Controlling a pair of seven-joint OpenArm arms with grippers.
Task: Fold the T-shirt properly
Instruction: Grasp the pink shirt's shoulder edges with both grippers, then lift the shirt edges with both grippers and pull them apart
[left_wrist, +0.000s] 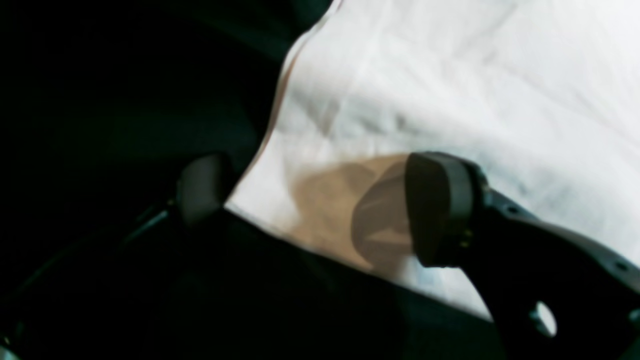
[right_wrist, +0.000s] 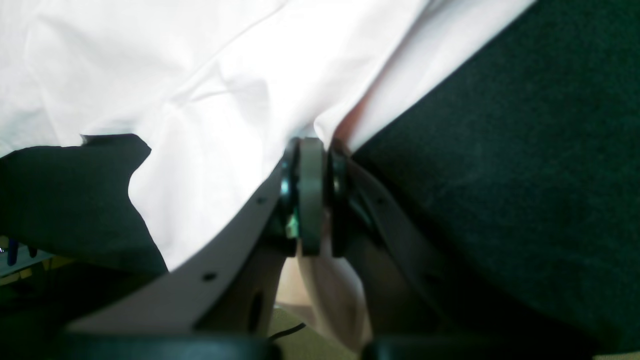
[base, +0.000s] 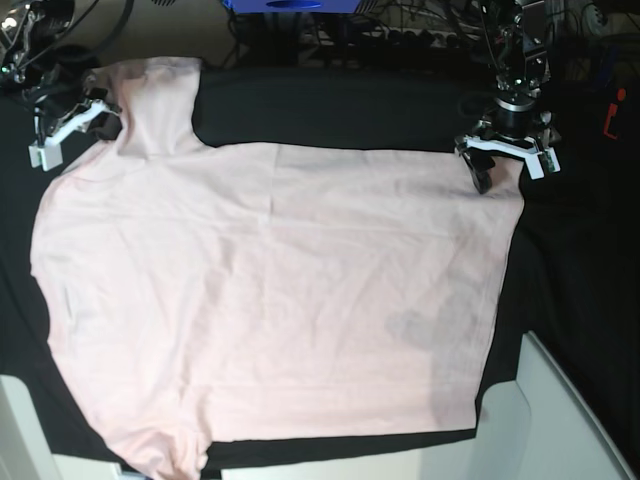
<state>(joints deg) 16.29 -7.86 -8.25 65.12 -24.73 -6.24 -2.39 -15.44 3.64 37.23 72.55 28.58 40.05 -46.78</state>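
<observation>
Right end effector (right_wrist: 312, 145) clamps the T-shirt (base: 270, 300); left end effector (left_wrist: 320, 200) apparently gapes over its blurred corner.

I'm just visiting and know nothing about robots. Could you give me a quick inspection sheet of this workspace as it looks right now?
Surface: black table cloth covering the table.
Job's things: pale pink T-shirt spread flat, plain side up, lightly wrinkled, not yet folded.
Clutter: nothing seen.
Grippers: right gripper shut on the T-shirt near a sleeve; left gripper open over the shirt's corner.
Cables: tangle behind the table.
Surroundings: blue object at the back; white panels in front.
</observation>
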